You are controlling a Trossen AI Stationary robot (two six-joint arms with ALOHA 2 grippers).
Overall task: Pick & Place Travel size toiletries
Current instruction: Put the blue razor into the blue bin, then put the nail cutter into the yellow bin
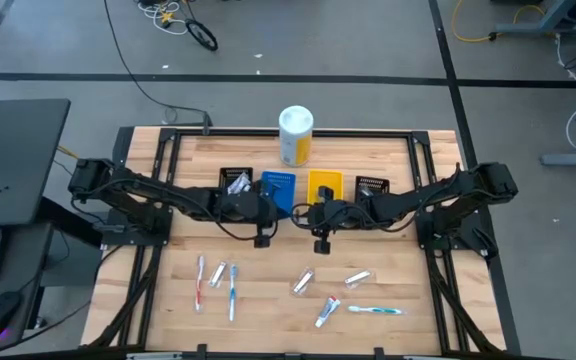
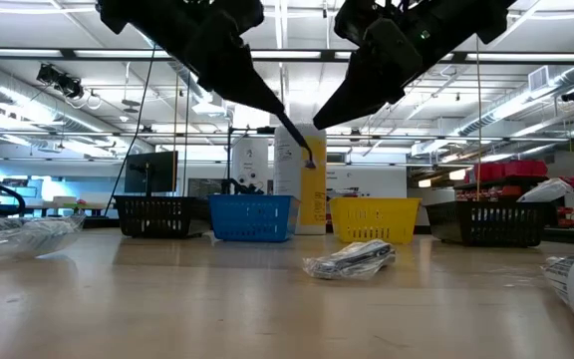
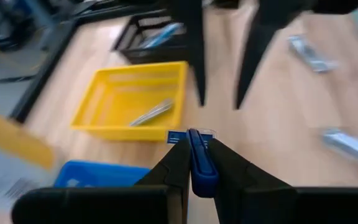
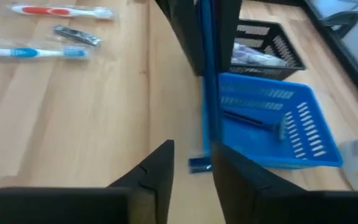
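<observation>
My left gripper (image 1: pixel 263 238) is above the table just in front of the blue bin (image 1: pixel 278 190), shut on a dark blue razor (image 3: pixel 197 165). My right gripper (image 1: pixel 320 243) hangs open next to it, in front of the yellow bin (image 1: pixel 325 185), touching nothing. The right wrist view shows the razor (image 4: pixel 207 93) hanging beyond my open right fingers. Toothbrushes (image 1: pixel 232 290) and nail clippers (image 1: pixel 303 282) lie flat on the near half of the table. Another razor (image 4: pixel 260 121) lies in the blue bin, and a silver nail clipper in the yellow bin. My left gripper pinches the razor's handle (image 3: pixel 196 146) between its two fingers. The fingers point down and the handle runs along them. The razor's head end (image 4: pixel 199 165) sticks out below the fingertips, lifted clear of the table.
Four small bins stand in a row across the middle of the table: black (image 1: pixel 235 182), blue, yellow, black (image 1: pixel 371 187). A big white-and-yellow canister (image 1: pixel 296 135) stands behind them. A wrapped item (image 2: pixel 352 259) lies in front of the bins. Bare wood lies between the scattered toiletries.
</observation>
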